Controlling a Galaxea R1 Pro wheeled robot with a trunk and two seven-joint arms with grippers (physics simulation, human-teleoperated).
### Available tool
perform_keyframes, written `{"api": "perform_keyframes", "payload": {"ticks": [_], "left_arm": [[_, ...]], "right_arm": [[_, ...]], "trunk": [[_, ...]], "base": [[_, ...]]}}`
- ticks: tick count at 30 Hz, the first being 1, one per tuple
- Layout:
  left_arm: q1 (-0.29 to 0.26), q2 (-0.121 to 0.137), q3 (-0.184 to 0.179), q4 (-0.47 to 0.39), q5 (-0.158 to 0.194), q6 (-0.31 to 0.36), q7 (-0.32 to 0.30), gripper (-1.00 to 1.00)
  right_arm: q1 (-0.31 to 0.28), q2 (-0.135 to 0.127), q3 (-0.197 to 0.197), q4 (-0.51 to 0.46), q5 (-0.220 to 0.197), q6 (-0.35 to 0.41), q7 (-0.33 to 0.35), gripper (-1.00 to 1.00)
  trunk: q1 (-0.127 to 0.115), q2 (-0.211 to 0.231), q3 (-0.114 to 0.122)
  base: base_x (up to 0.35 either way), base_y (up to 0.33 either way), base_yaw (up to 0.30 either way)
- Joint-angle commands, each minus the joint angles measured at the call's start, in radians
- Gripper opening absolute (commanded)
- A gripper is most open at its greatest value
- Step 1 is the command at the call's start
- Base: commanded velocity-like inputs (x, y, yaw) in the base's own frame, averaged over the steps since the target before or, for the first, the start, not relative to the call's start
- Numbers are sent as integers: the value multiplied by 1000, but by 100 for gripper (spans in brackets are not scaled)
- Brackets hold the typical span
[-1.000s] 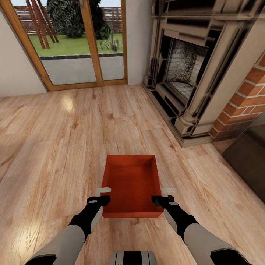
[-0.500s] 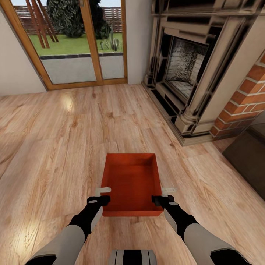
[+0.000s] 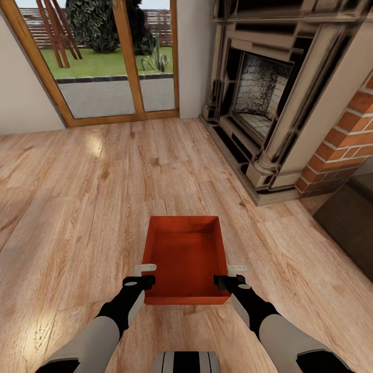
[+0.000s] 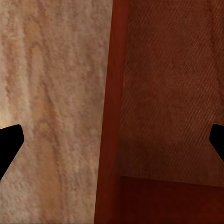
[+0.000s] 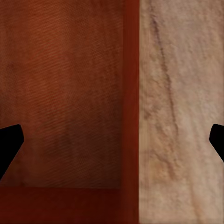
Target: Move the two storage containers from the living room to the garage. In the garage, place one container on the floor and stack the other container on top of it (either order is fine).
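- Both grippers sat at the near end of one storage container [image 3: 186,256] in the head view: the left gripper [image 3: 145,275] at its left wall, the right gripper [image 3: 229,275] at its right wall. Each showed a pale finger, the left one reaching across the rim and the right one outside the wall, and a dark part at the rim. The red-orange bin lay in the living room on the wood-plank floor [image 3: 77,207], with the fireplace [image 3: 259,98] ahead to the right and the glass doors [image 3: 103,57] ahead to the left.
- From the left wrist view, the two dark fingertips [image 4: 9,144] stood wide apart, one over the floor boards [image 4: 51,107] and one over the bin's inside. The left wall [image 4: 112,116] ran between them, untouched by either tip.
- On the right wrist view the picture mirrored that: spread fingertips [image 5: 9,144], with the right wall [image 5: 131,107] between them and bare floor [image 5: 182,112] beyond it.
- Judged from this, neither gripper had yet closed on a wall. The walls looked thin and plain, so a shallow or uneven pinch could let the bin slip or tilt on lifting. If one side closed before the other, the bin might skid sideways across the smooth boards. Both holds sat near one end, so the far end could sag.
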Motion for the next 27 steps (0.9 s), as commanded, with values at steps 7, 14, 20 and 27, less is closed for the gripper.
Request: {"api": "perform_keyframes", "payload": {"ticks": [7, 14, 20, 27], "left_arm": [[0, -1, 6, -2, -11, 6, 0, 100], [0, -1, 5, -2, -11, 6, 0, 100], [0, -1, 6, -2, -10, 6, 1, 100], [0, -3, 3, -2, -10, 8, 1, 100]], "right_arm": [[0, -2, 8, -2, -8, 6, -6, 100], [0, -3, 8, -2, -8, 6, -5, 100], [0, -4, 8, -2, -8, 6, -6, 100], [0, -4, 8, -2, -8, 7, -6, 100]], "trunk": [[0, 0, -1], [11, -21, -10], [11, -21, -10], [11, -21, -10]], "base": [[0, 0, 0], [0, 0, 0], [0, 0, 0], [0, 0, 0]]}}
